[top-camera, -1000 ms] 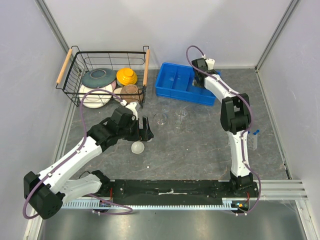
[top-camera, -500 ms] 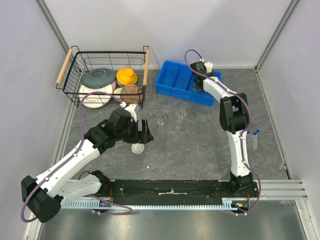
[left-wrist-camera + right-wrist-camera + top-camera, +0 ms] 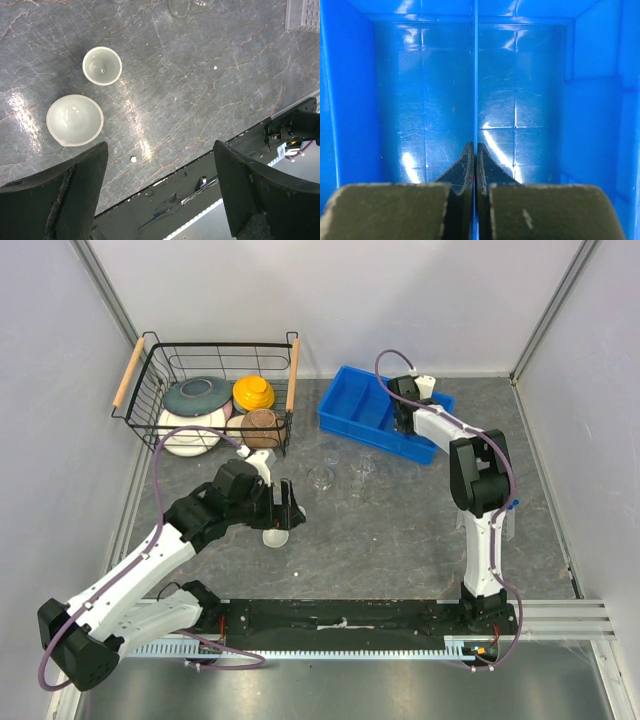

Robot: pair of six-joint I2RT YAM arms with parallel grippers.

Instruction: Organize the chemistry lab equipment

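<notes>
Small milky round dish point(image 3: 102, 65) and a bigger dish point(image 3: 75, 120) sat close together on the bench point(image 3: 200, 90), left tool point(image 3: 160, 150) spread wide over them. Right tool point(image 3: 475, 150) looked pinched on the blue bin's divider point(image 3: 475, 75).

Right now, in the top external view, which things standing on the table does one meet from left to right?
Wire basket → shallow clear dish → small clear flask → rack of blue-capped tubes. The blue bin is left out, since it overlaps the dish and flask.
</notes>
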